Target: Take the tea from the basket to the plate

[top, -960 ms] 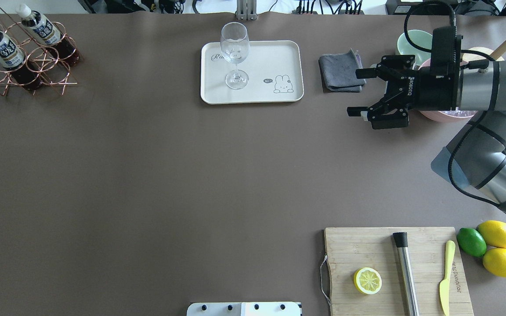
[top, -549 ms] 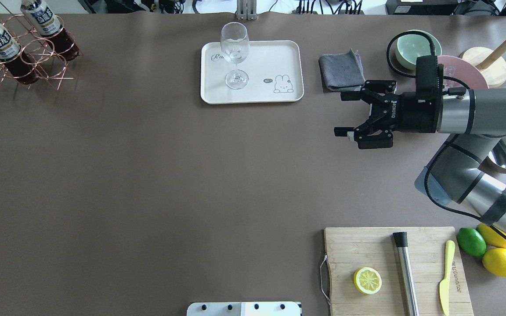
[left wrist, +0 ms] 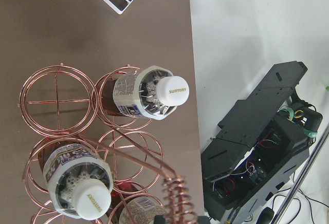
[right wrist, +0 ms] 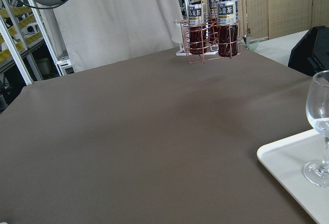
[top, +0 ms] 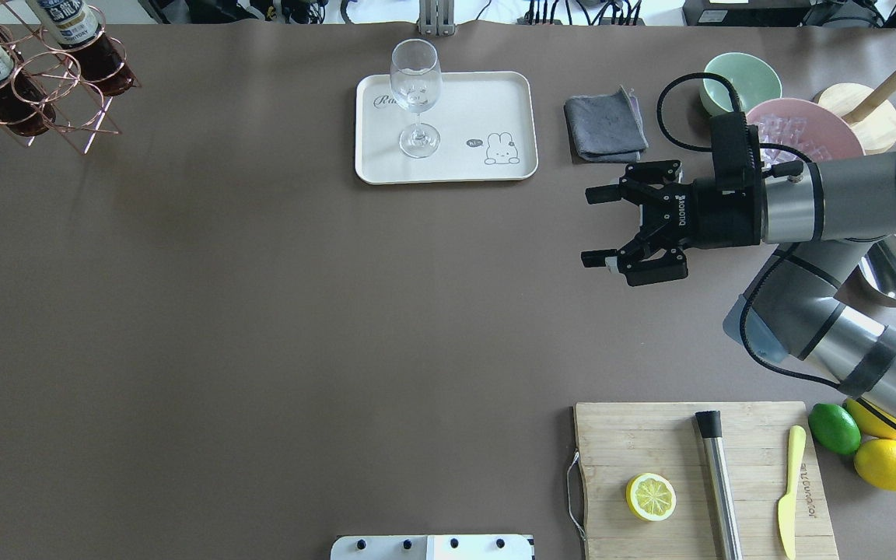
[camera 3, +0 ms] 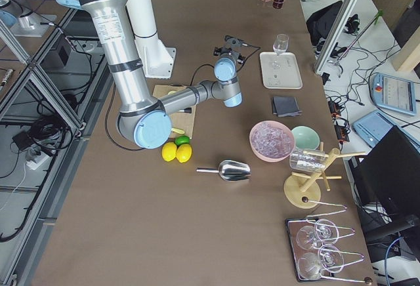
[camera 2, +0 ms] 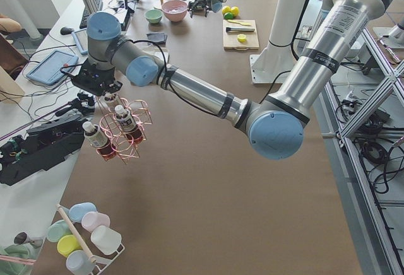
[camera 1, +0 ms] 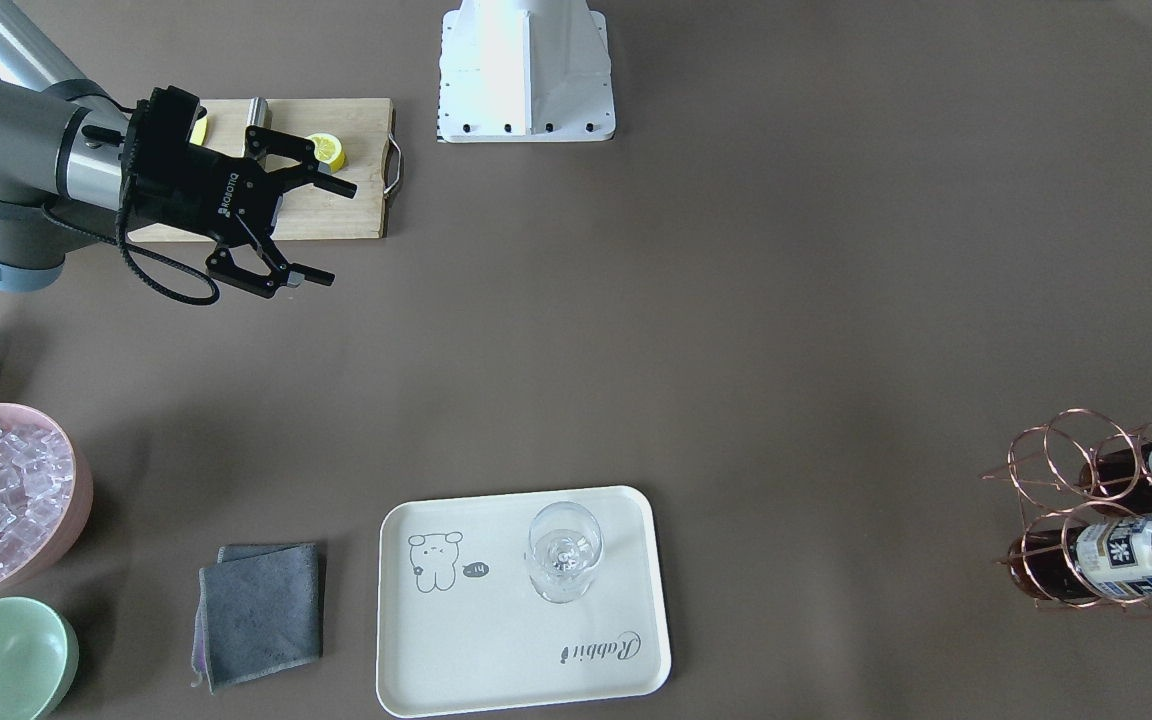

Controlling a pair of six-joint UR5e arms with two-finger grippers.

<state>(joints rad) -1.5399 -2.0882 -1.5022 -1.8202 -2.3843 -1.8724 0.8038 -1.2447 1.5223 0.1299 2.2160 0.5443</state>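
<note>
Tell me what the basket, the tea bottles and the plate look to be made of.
Basket: thin metal wire, shiny rose-gold or copper finish; it glints and is bent into rings. Tea bottles: clear plastic, probably, with dark liquid showing through, a matte white cap and a printed label. Plate: smooth cream-white, matte; plastic, melamine or ceramic, the look leaves it open.

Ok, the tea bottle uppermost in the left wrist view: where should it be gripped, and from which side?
Probably at the neck just under the white cap, coming straight down from above. The tea bottle stands upright in a ring cell of the basket, so wire circles its body and only the top stands clear.
</note>
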